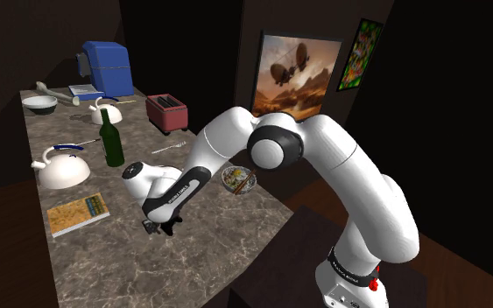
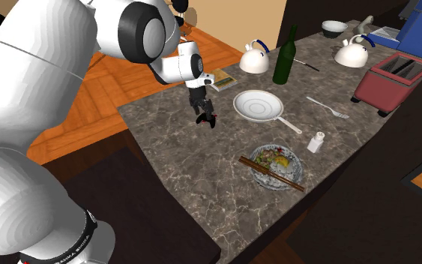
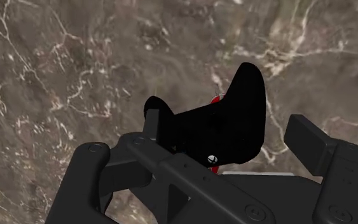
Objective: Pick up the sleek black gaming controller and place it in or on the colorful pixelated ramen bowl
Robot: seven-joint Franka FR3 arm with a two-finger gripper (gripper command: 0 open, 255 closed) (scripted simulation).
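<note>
On the desk [image 2: 194,169], the ramen bowl [image 2: 278,163] sits at centre of the second exterior view, a pan [image 2: 259,105] above it, the controller [image 2: 205,118] left of the pan, the toaster [image 2: 393,79] at far right.

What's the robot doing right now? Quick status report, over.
Gripper open, straddling black controller, not clasped. Ramen bowl with chopsticks not yet reached. White pan beside the route.
</note>
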